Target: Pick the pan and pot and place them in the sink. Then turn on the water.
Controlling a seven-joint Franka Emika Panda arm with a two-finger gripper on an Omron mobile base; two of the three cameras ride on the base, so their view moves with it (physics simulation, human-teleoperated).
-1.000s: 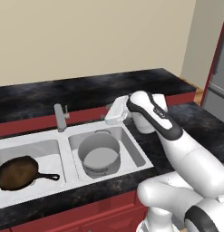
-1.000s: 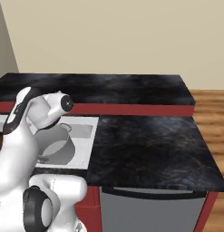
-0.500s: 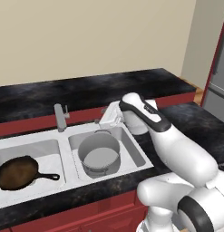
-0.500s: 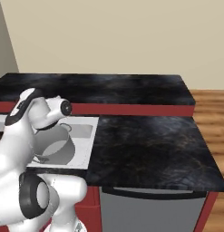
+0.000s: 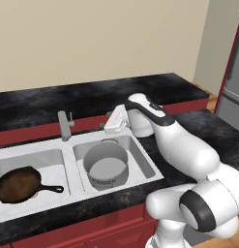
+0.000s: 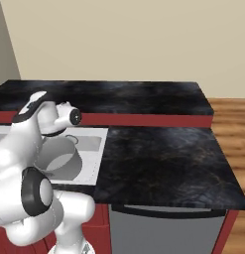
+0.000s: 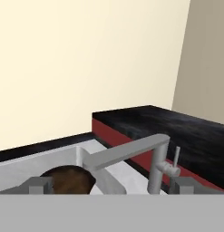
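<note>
Left base view: sink (image 5: 149, 167) is a white rectangular double basin set in a black speckled stone counter (image 5: 38, 104) over red cabinet fronts. Pan (image 5: 17, 184), round, shallow, dark brown with a short straight black handle, lies flat in the left basin. Pot (image 5: 105, 163), a tall straight-walled grey metal cylinder with small loop handles, stands upright in the right basin. Faucet (image 5: 66, 126), a matte grey post, sits at the back rim between the basins. The arm's glossy white hand hangs above the back edge of the right basin, just right of the faucet; grey fingertips show just left of the hand here.

Right base view: the arm's white links cover most of the sink; the pot's grey wall and rim (image 6: 58, 159) show upright in the basin beside the counter edge. Counter top is dark, marbled and flat. Grey appliance front (image 6: 163, 233) sits under the counter.

Hand view: gripper (image 7: 111, 185) is spread wide, with its two grey tips far apart at the bottom corners and nothing between them. The faucet's square-section spout runs across the middle, with a thin lever on the post. The brown pan shows low at left, in the white basin.
</note>
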